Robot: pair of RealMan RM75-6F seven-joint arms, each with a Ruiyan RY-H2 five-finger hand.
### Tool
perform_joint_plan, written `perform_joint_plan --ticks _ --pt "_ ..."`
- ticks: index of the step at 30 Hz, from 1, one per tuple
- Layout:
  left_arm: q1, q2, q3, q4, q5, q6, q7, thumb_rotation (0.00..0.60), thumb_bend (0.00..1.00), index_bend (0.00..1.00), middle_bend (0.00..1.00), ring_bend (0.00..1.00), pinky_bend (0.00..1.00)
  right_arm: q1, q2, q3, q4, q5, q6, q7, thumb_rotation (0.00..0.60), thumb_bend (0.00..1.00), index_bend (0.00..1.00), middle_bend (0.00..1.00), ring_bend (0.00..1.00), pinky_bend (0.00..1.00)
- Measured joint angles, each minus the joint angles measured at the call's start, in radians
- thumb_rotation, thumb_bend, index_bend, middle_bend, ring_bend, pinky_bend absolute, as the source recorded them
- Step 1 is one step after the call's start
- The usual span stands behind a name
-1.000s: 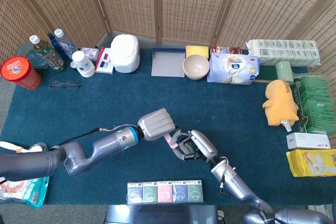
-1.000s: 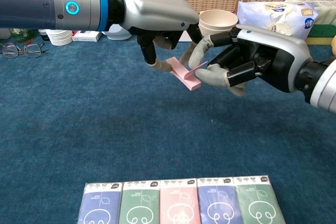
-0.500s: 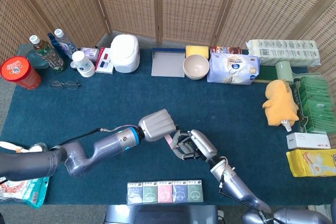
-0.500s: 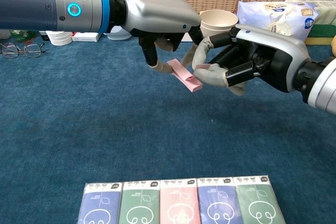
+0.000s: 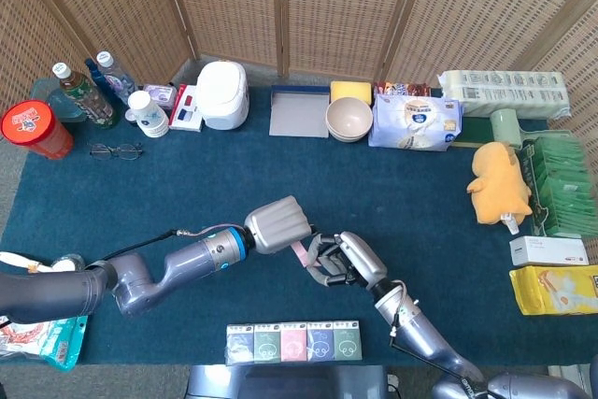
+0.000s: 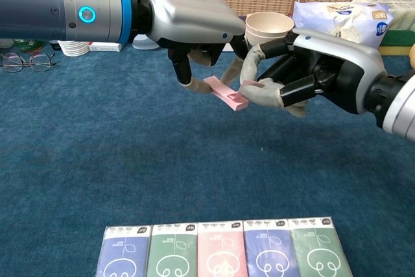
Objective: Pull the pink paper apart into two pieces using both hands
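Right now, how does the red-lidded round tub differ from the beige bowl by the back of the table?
The red-lidded round tub sits at the table's far left edge; the beige bowl sits near the middle of the back row. The tub is closed by its lid; the bowl is open-topped. The tub is red, the bowl plain beige. Both stand upright on the blue cloth.

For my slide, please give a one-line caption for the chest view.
Left hand and right hand hold a folded pink paper strip, untorn, above the blue carpeted table.
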Motion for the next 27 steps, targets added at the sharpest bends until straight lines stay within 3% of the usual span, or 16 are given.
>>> perform_joint_plan --ticks 27 --pt "0.035 0.007 0.031 0.040 -0.017 0.001 -0.013 0.600 0.39 0.64 1.00 0.96 0.98 -0.017 0.025 -0.008 -0.013 -0.007 0.011 -0.003 0.600 0.41 0.74 0.98 0.93 0.85"
